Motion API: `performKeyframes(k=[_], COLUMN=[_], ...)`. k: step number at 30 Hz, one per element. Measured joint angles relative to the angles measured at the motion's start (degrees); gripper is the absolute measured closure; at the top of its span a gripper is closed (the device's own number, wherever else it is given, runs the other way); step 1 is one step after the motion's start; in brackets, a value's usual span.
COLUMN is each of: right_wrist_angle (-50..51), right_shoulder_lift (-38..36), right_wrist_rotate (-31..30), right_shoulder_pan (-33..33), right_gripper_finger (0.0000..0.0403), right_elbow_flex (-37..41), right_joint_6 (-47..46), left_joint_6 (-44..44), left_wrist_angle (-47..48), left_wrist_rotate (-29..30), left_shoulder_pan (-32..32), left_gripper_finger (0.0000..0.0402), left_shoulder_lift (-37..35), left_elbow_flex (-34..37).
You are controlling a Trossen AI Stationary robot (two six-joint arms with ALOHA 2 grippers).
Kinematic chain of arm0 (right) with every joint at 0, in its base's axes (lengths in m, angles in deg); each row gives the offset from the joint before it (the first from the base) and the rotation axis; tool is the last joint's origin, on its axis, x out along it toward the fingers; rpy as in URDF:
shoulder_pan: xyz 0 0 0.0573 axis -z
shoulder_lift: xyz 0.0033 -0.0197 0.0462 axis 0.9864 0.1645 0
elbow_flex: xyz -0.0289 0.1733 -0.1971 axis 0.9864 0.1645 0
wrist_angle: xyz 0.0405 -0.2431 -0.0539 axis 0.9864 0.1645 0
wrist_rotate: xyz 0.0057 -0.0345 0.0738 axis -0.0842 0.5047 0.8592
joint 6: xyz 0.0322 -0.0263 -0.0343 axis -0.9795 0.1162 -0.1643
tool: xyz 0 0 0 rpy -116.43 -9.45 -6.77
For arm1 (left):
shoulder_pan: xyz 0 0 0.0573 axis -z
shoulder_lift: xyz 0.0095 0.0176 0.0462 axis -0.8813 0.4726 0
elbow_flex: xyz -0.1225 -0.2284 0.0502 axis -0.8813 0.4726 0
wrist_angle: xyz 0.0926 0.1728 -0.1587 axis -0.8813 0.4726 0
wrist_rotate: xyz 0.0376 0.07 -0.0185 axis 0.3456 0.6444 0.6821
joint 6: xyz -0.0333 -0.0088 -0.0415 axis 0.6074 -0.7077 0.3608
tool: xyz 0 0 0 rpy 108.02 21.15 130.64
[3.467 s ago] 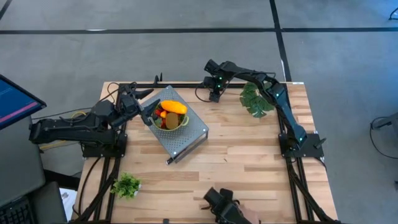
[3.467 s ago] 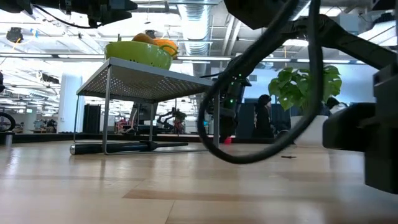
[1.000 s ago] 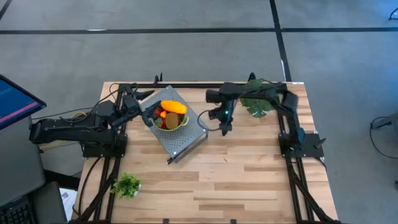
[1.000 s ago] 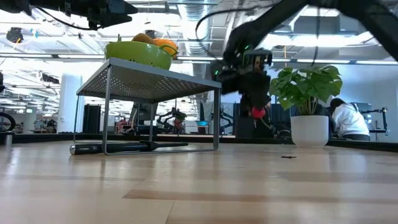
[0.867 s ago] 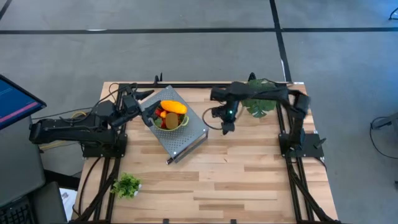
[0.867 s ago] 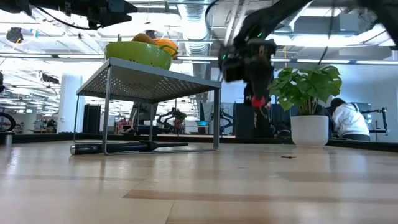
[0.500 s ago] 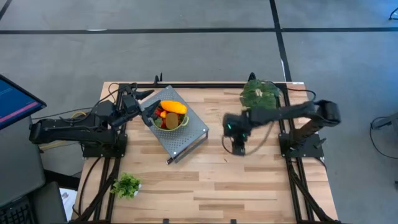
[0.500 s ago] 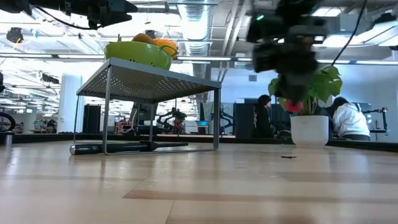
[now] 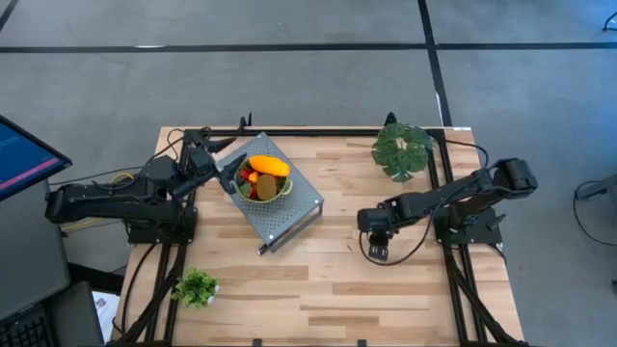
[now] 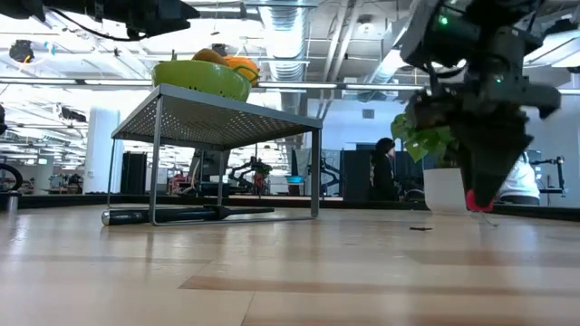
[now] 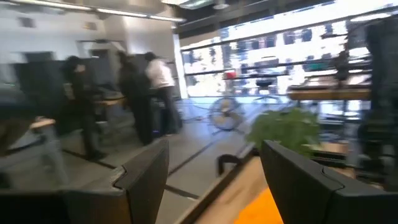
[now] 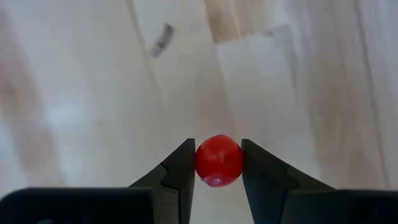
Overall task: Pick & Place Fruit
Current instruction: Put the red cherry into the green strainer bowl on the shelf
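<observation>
Red ball (image 12: 218,160) pinched between our right gripper (image 12: 217,163) fingers (image 12: 181,171), just above bare desk (image 12: 93,93), well apart from green bowl (image 9: 271,192) of fruit. We judge step: carrying. Next: place it gently. Left gripper (image 11: 211,180) fingers wide, empty, beside bowl.

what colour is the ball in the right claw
Red ball, pinched in the right claw; clearest in the right wrist view.

no legible text, label, brand, number or sign is found on any surface; the screen (image 9: 21,154) beside the table shows nothing readable.
</observation>
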Motion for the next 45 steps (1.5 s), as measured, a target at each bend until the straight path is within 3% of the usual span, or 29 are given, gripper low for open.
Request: performKeyframes(k=[4, 9, 17, 22, 30, 39, 45], right_wrist_angle=[-0.01, -0.47, -2.03, -2.83, -6.47, -8.80, -16.10], right_shoulder_lift=[3.31, 5.16, 1.48, -0.57, -3.83, -4.02, -4.02], right_wrist_rotate=[-0.41, -0.07, -0.19, -0.15, -0.54, -0.56, -2.07], right_shoulder_pan=[-0.25, -0.23, -0.03, 0.85, 3.28, 4.47, 4.47], right_gripper_finger=[0.0297, 0.0263, 0.0187, 0.0167, 0.0177, 0.0198, 0.0237], right_elbow_flex=[0.31, 0.08, 0.38, 0.37, 0.37, 0.32, 0.32], right_joint_6=[0.26, 0.46, 0.46, 0.48, 2.60, 5.45, 10.05], left_joint_6=[-1.51, -1.60, -2.11, -2.71, -2.70, -2.71, -2.67], left_wrist_angle=[1.03, 1.89, 1.86, 3.96, 11.19, 17.88, 19.64], left_wrist_rotate=[5.98, 6.64, 13.65, 17.04, 27.02, 35.22, 36.15], left_shoulder_pan=[0.02, -0.02, -0.02, -0.02, -0.41, -5.24, -9.90], left_gripper_finger=[0.0156, 0.0156, 0.0145, 0.0116, 0.0094, 0.0108, 0.0119], left_shoulder_lift=[-0.47, -0.47, -0.91, -0.74, -0.75, -0.74, -0.75], left_elbow_flex=[-0.02, -0.02, -0.02, -0.04, -0.04, -0.04, -0.04])
